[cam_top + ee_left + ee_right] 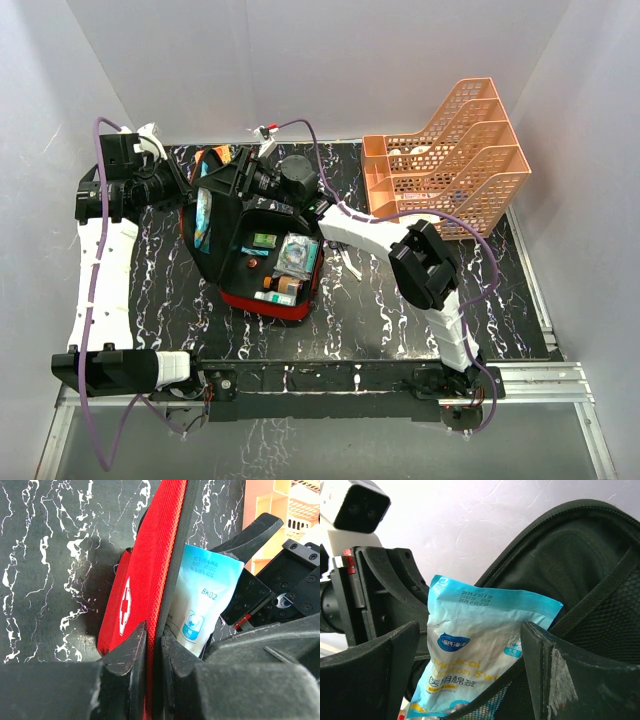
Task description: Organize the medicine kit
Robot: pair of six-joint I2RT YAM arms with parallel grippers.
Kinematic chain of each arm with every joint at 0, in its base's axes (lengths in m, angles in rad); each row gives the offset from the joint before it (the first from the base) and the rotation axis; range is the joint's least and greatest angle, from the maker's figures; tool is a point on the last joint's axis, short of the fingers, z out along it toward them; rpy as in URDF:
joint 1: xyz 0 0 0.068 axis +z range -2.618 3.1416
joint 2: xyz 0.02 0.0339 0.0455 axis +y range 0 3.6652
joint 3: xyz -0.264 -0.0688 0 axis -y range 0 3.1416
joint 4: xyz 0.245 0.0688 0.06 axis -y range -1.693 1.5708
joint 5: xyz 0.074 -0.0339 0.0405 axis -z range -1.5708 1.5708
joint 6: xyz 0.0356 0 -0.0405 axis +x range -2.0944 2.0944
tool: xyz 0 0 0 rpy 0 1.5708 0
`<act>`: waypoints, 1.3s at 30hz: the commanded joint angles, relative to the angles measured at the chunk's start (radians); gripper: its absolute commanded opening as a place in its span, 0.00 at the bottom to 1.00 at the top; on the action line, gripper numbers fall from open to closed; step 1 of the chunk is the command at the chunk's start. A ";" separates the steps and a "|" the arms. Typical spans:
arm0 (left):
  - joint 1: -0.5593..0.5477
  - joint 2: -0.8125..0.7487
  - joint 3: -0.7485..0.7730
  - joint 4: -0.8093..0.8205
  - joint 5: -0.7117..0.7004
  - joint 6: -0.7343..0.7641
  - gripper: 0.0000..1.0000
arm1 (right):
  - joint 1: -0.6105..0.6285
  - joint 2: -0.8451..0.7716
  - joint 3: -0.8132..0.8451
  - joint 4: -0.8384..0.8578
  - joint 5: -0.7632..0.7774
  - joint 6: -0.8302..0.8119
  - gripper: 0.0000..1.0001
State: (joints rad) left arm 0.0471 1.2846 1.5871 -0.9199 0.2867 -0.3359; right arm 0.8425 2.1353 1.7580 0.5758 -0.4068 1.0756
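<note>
The red medicine kit (262, 301) lies open on the left half of the table, with small boxes and a bottle in its base. Its lid (150, 555), red with a white cross outside and black-lined inside, stands upright. My left gripper (152, 635) is shut on the lid's edge; in the top view it (193, 188) is at the lid's left. A light-blue packet of cotton swabs (475, 650) sits in the lid's mesh pocket and also shows in the top view (205, 215). My right gripper (470, 640) is open, one finger on each side of the packet, and reaches in from the lid's inner side (240, 180).
An orange tiered plastic tray (450, 170) stands at the back right. An orange packet (222, 153) lies behind the kit. A small white item (346, 264) lies on the mat right of the kit. White walls close in on the left, back and right.
</note>
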 commanded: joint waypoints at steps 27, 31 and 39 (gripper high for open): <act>-0.007 -0.048 -0.011 0.080 0.065 -0.011 0.00 | -0.014 -0.203 -0.029 -0.309 0.158 -0.179 0.75; -0.007 -0.054 -0.019 0.087 0.065 -0.011 0.00 | -0.014 -0.228 -0.026 -0.427 0.171 -0.216 0.76; -0.007 -0.057 -0.032 0.093 0.074 -0.009 0.00 | -0.003 -0.190 0.003 -0.522 0.163 -0.246 0.76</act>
State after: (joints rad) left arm 0.0437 1.2789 1.5524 -0.8856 0.3126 -0.3328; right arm 0.8314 1.9373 1.7046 0.1062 -0.2443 0.8795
